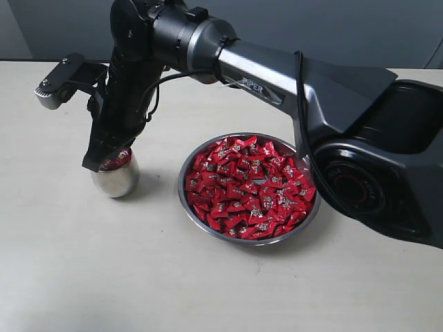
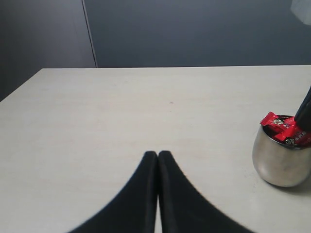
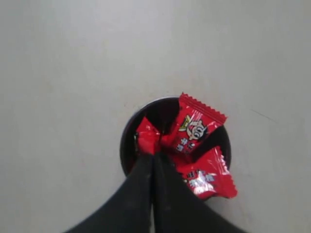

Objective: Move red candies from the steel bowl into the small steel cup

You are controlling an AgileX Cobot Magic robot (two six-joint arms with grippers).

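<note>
The steel bowl (image 1: 181, 197) sits mid-table, heaped with red candies (image 1: 249, 187). Left of it stands the small steel cup (image 1: 115, 181), seen also in the left wrist view (image 2: 279, 162) with a few red candies (image 2: 284, 127) poking above its rim. My right gripper (image 1: 104, 164) reaches across the table and points down into the cup's mouth (image 3: 127, 145). Its fingers are shut (image 3: 154, 154), pinching the edge of one red candy (image 3: 147, 140) beside two others (image 3: 197, 128). My left gripper (image 2: 158, 154) is shut and empty over bare table, apart from the cup.
The right arm's long black link (image 1: 277, 76) spans above the table behind the bowl, with its base (image 1: 387, 173) at the right. A grey wrist camera (image 1: 59, 83) juts out left of the gripper. The table's far edge (image 2: 170, 67) meets a dark wall.
</note>
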